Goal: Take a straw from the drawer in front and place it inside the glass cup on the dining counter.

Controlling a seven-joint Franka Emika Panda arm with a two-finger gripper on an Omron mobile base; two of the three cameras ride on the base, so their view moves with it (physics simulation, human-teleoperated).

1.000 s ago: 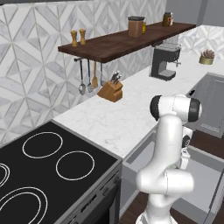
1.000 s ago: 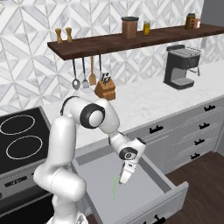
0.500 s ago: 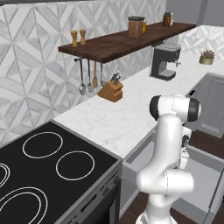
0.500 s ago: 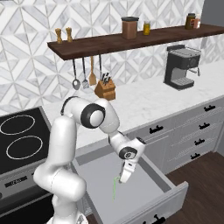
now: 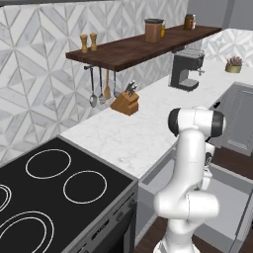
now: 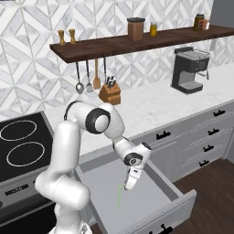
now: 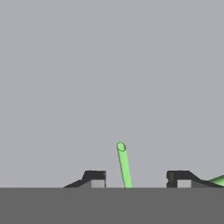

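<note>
the straw (image 6: 120, 196) lies on the grey floor of the open drawer (image 6: 151, 192), thin and bright green, with one end just under the gripper (image 6: 128, 186). in the hand view the straw (image 7: 124, 165) runs up between the two dark fingertips (image 7: 94, 178), and its open round end points away from the hand. there is a gap on each side of it, so the jaws stand apart around the straw and do not touch it. a second bit of green shows at the right edge, behind the right fingertip.

the gripper hangs low inside the drawer, pointing down at the floor. the white arm (image 6: 93, 125) reaches from the left over the drawer's back edge. in the left base view the arm (image 5: 192, 163) stands in front of the drawer (image 5: 232, 197) and hides the gripper.

behind the drawer is the marble worktop (image 6: 151, 107) with a knife block (image 6: 109, 93) and a coffee machine (image 6: 189, 69). above is a dark wooden shelf (image 6: 137, 43) with jars. the black stove (image 5: 54, 197) is to the left of the arm.
</note>
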